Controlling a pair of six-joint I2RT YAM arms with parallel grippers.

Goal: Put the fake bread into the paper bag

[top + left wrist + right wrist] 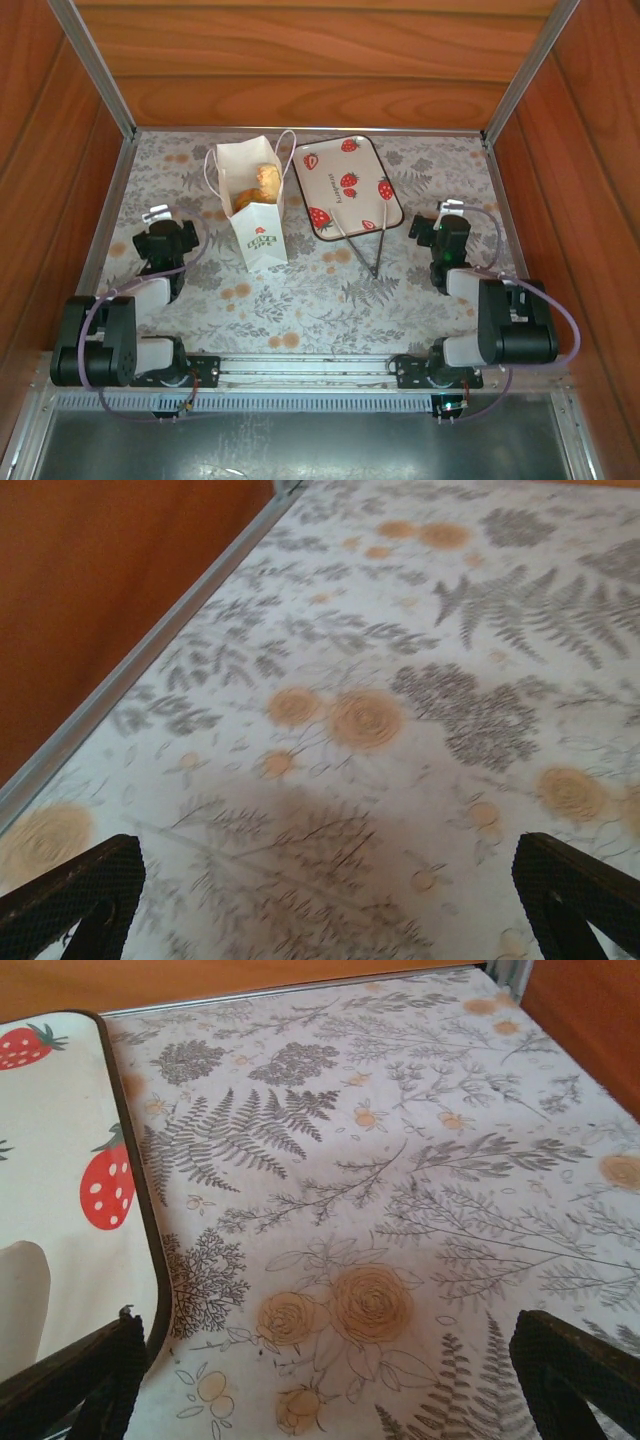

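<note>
Paper bag (258,215) upright toward the far edge of the table (330,290), left of centre, fake bread (262,183) inside it, left gripper (325,890) and right gripper (330,1380) spread wide, empty, near opposite side edges.

Left end effector (325,858) spread wide above floral tablecloth (400,680)
</note>
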